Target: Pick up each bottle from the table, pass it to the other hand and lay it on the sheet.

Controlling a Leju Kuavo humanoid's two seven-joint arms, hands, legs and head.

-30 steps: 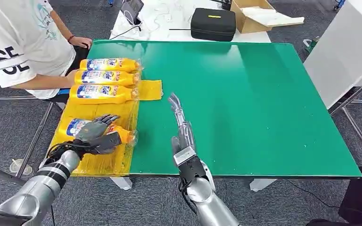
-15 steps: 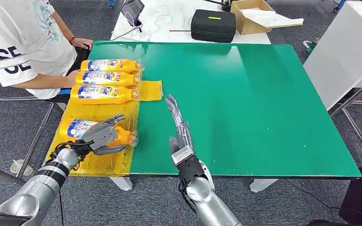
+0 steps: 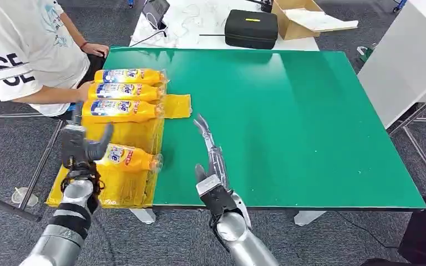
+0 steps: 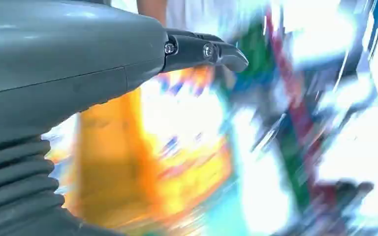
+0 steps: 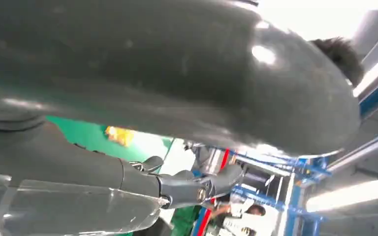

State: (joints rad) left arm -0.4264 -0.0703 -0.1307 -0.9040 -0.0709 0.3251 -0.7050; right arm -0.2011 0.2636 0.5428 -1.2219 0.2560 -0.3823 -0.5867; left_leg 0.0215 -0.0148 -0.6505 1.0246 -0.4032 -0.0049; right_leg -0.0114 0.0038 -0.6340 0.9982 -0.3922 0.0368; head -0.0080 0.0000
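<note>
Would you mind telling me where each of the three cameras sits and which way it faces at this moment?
Head view: high on the body, looking forward and down at the green table; both silver arms show, left hand beside the nearest bottle on the yellow sheet, right hand over the table.
Left wrist view: behind the left hand, facing a blurred orange bottle.
Right wrist view: behind the right hand, facing along the table toward the room.
Shared: head and right wrist views both show the green table.

Left hand (image 3: pixel 80 147) has moved away from the fourth bottle (image 3: pixel 128 158) and lifted clear, fingers apart; bottle now lies uncovered on yellow sheet (image 3: pixel 123 188), near table's front-left corner.
</note>
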